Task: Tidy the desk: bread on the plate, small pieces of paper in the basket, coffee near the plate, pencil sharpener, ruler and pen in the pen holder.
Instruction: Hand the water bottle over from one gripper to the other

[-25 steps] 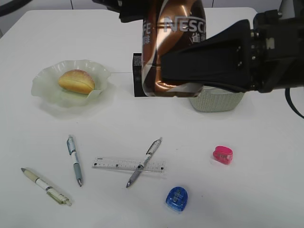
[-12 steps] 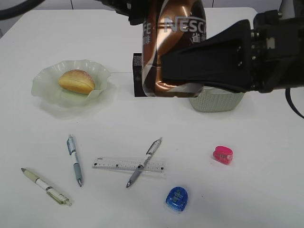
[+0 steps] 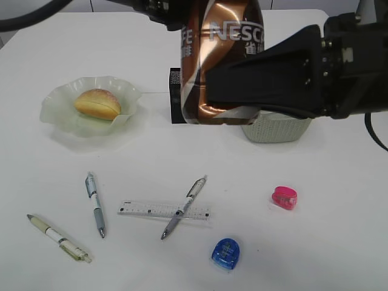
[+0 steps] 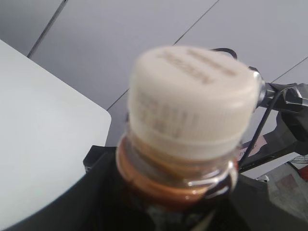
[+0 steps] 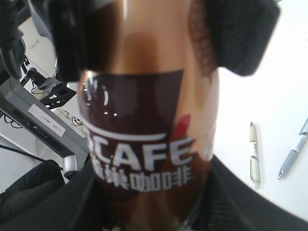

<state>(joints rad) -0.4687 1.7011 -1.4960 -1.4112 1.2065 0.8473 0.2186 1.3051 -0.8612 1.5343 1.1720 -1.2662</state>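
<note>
Right gripper (image 3: 212,85) is clamped around the lower body of the coffee (image 3: 221,54), holding the bottle upright in the air above the middle of the desk's (image 3: 339,242) back half, close to the exterior camera. Its brown body carries a brown-and-white swirl label with white lettering, and the left wrist view shows a cream ribbed cap (image 4: 192,98) over a clear neck with brown liquid. The left gripper (image 3: 173,12) reaches in near the bottle's top at the upper edge of the exterior view; whether its jaws have closed on the bottle cannot be told. Behind the bottle, the black pen holder (image 3: 175,97) and the sage-green basket (image 3: 276,130) are partly hidden. The bread (image 3: 97,103) lies on the ruffled green plate (image 3: 63,118) toward the desk's left side.
</note>
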